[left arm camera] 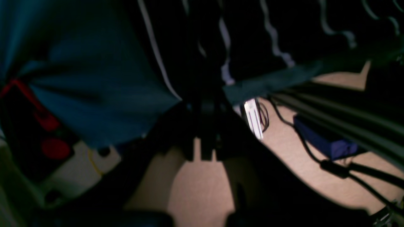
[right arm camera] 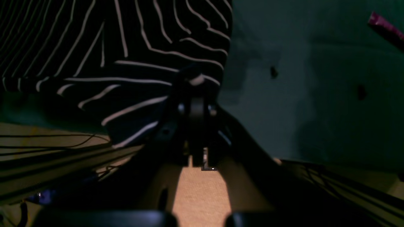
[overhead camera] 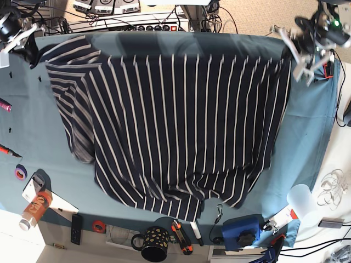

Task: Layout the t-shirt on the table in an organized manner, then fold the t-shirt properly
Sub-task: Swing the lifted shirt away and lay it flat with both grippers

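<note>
1. Left wrist view: my left claw (left arm camera: 205,104) was clenched on the t-shirt (left arm camera: 252,37) edge, beside the table (left arm camera: 94,94) cloth.
2. Right wrist view: my right claw (right arm camera: 195,94) was pinched shut on the t-shirt (right arm camera: 126,63) corner.
3. Base view: I saw the t-shirt (overhead camera: 175,131) spread across the table (overhead camera: 307,142), both claws at its far corners, a spotted mug (overhead camera: 153,244) near its front hem.

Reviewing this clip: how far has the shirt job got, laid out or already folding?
Still laying out. The t-shirt is spread wide over the table, but its near hem is bunched and one sleeve is rumpled. In hand: the left gripper and right gripper, both shut, pinch its two far corners. Left: smoothing the wrinkles, then every fold; none is made yet.
</note>
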You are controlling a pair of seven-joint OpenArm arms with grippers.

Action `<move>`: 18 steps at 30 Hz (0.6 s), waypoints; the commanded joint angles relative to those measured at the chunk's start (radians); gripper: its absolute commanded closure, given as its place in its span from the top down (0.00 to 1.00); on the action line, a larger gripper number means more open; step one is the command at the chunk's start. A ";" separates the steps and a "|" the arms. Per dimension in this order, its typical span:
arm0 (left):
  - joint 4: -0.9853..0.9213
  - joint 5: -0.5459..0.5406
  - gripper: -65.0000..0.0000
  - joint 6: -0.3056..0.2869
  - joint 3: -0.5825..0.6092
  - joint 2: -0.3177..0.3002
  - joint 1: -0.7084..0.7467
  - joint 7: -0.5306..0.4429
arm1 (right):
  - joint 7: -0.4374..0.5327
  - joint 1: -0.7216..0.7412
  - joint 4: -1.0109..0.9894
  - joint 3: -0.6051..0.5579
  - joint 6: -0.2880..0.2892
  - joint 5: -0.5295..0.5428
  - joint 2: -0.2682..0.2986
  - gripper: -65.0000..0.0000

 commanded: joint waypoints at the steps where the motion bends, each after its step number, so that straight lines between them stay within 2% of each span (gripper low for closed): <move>1: 0.016 0.014 0.00 0.002 -0.006 -0.013 0.021 -0.007 | 0.021 -0.014 0.014 0.011 0.001 0.011 0.018 0.00; 4: 0.016 0.029 0.00 0.027 -0.006 -0.013 0.060 -0.006 | 0.021 -0.016 0.014 0.011 0.001 0.010 0.018 0.00; 12: 0.016 0.077 0.00 0.024 -0.006 -0.014 0.154 -0.006 | 0.021 -0.061 0.014 0.010 0.001 0.005 0.021 0.00; 18: 0.016 0.113 0.00 0.000 -0.006 -0.014 0.169 -0.008 | 0.021 -0.199 0.014 0.010 0.001 -0.119 0.021 0.00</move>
